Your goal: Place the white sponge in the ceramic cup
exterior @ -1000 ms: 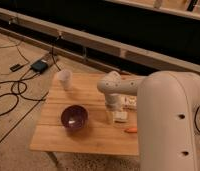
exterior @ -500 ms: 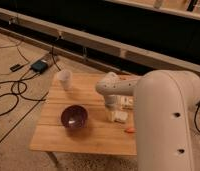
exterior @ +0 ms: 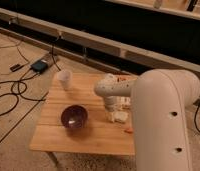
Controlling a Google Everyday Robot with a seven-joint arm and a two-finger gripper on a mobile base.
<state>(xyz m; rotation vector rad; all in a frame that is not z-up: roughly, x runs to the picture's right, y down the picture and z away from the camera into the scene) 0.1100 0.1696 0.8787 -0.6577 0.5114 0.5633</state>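
One step is in hand, I judge: the grasp. The jaws hang right at the white sponge (exterior: 121, 117), at 3 o'clock on the desk (exterior: 88, 140); spread or pinching, I cannot tell. Next calls for a lift toward the ceramic cup (exterior: 65, 79) at 10 o'clock.

Setting: robotics lab or test space. Evidence: speckled hard floor (exterior: 13, 150); loose black cables (exterior: 8, 95) at left; dark box (exterior: 39, 65) upper left; low wooden table (exterior: 93, 142) centre; white robot arm (exterior: 163, 115) at right, gripper (exterior: 115, 114) low over the table's right side.
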